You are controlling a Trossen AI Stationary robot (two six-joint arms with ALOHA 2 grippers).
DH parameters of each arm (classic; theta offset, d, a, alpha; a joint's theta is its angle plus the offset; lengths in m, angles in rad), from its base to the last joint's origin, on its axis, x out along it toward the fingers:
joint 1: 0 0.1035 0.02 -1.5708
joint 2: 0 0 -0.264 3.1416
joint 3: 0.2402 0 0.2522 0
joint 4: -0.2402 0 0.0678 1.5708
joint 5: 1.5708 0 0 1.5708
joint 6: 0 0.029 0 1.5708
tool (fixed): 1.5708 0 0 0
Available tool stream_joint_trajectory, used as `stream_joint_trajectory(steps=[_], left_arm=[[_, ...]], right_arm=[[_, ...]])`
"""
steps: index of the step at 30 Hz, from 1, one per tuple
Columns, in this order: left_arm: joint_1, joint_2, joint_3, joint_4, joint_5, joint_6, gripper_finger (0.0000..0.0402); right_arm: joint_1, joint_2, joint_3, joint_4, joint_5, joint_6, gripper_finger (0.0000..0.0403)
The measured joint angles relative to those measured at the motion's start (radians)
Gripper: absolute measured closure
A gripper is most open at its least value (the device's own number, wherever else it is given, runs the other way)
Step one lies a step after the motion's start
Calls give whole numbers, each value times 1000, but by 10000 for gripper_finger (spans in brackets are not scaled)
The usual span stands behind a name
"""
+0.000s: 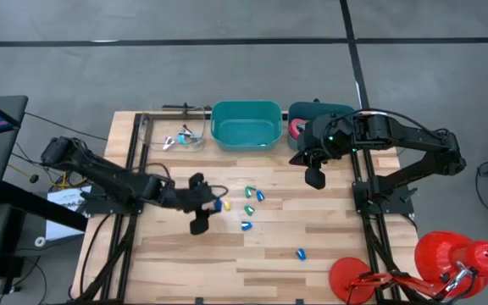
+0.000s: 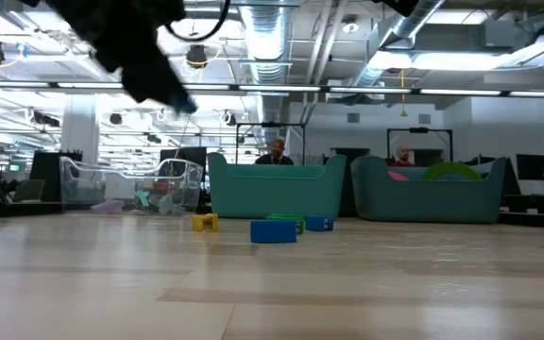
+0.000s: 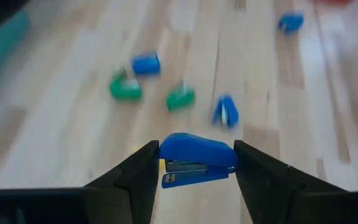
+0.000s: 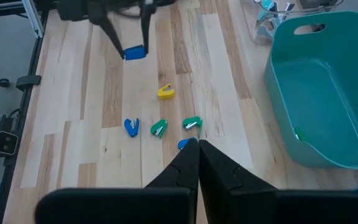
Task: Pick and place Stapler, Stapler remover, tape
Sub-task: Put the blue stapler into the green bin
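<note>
A blue stapler (image 3: 197,159) is held in the left gripper (image 3: 194,171); several small pieces (image 1: 251,207) remain mid-table; the right gripper (image 4: 197,155) is shut, empty.

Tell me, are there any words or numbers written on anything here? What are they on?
No text can be read in any view.
White paper under the left arm: it may carry print, too small to read.
Blue stapler held between the left gripper's fingers: no label shows.
Teal bin: plain, no lettering.

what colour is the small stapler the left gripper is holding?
Blue: the small plastic stapler clamped in the left gripper. The left wrist view shows it best.
</note>
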State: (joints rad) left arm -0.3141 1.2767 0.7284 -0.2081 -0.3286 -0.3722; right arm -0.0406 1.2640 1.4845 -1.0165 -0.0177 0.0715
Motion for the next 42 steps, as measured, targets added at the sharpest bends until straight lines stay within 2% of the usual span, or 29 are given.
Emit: stream_joint_trajectory(steps=[3, 10, 20, 32, 35, 42], left_arm=[[47, -29, 0, 83, 0, 57, 216], [160, -48, 0, 184, -1, 61, 215], [290, -47, 0, 211, 0, 61, 215], [555, -47, 0, 235, 0, 61, 215], [612, -47, 0, 237, 29, 61, 215], [683, -46, 0, 299, 52, 73, 215]], right_arm=[[0, 0, 0, 0, 0, 0, 403], [0, 0, 0, 0, 0, -1, 403], [0, 0, 0, 0, 0, -1, 403], [0, 0, 0, 0, 0, 0, 403], [0, 0, 0, 0, 0, 0, 403], [0, 0, 0, 0, 0, 0, 403]])
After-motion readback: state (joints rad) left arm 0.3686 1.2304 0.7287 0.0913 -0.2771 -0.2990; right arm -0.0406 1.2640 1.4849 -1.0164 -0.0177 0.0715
